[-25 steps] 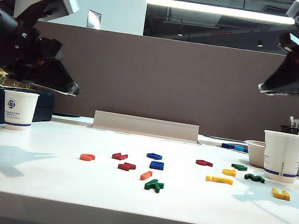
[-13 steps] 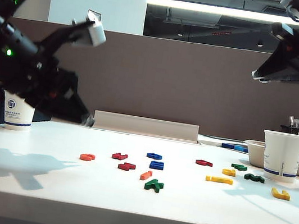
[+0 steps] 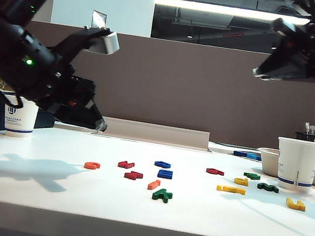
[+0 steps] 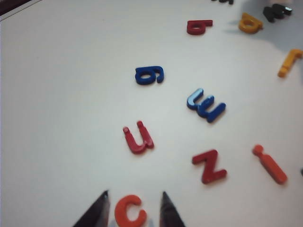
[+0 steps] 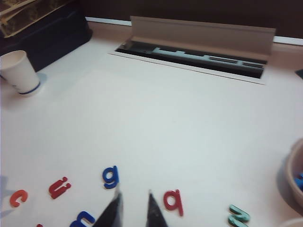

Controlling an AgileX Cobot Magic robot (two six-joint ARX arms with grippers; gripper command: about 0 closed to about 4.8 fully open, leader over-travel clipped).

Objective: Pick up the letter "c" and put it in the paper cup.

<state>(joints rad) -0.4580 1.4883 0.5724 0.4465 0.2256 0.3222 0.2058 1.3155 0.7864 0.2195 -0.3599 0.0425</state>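
The letter "c" (image 3: 92,166), a small orange-red curved piece, lies flat on the white table, leftmost of the scattered letters. In the left wrist view the letter "c" (image 4: 129,211) shows between the two dark fingertips of my left gripper (image 4: 134,196), which is open and not touching it. In the exterior view my left gripper (image 3: 97,125) hangs above the table, behind the letter. A paper cup (image 3: 19,115) stands at the back left, and a second paper cup (image 3: 297,164) stands at the right. My right gripper (image 3: 260,72) is high at the upper right, and the wrist view shows my right gripper (image 5: 134,194) open and empty.
Red letters (image 3: 126,164), blue letters (image 3: 165,173), a straight orange bar (image 3: 153,184), a green piece (image 3: 162,195) and yellow pieces (image 3: 230,189) lie across the table's middle and right. A beige bowl (image 3: 265,161) sits behind the right cup. A recessed slot (image 5: 189,56) runs along the back.
My left arm has swung down and to the right, toward the letters. My right arm has shifted to the left, staying high.
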